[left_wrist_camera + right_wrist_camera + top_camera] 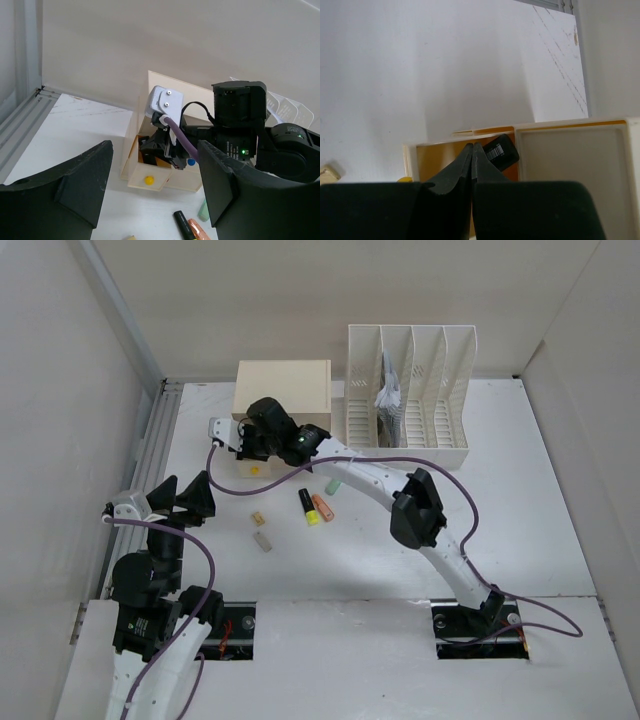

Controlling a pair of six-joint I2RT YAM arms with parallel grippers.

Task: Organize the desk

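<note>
The desk (520,510) is a white tabletop with pale walls. My right gripper (247,446) is shut and empty, its tips (472,147) reaching into the open drawer (253,471) of the cream drawer box (283,390). A black item with a barcode label (501,151) lies in that drawer (437,159), just right of the fingertips. My left gripper (186,500) is open and empty at the left, facing the drawer box (165,95). A black-and-yellow highlighter (308,506), an orange one (322,507) and a pale green one (334,484) lie in front of the box.
A white slotted file rack (410,390) with papers stands right of the drawer box. Two small beige pieces (257,519) (264,539) lie near the highlighters. A grooved metal rail (150,460) runs along the left edge. The right arm (420,510) spans the middle.
</note>
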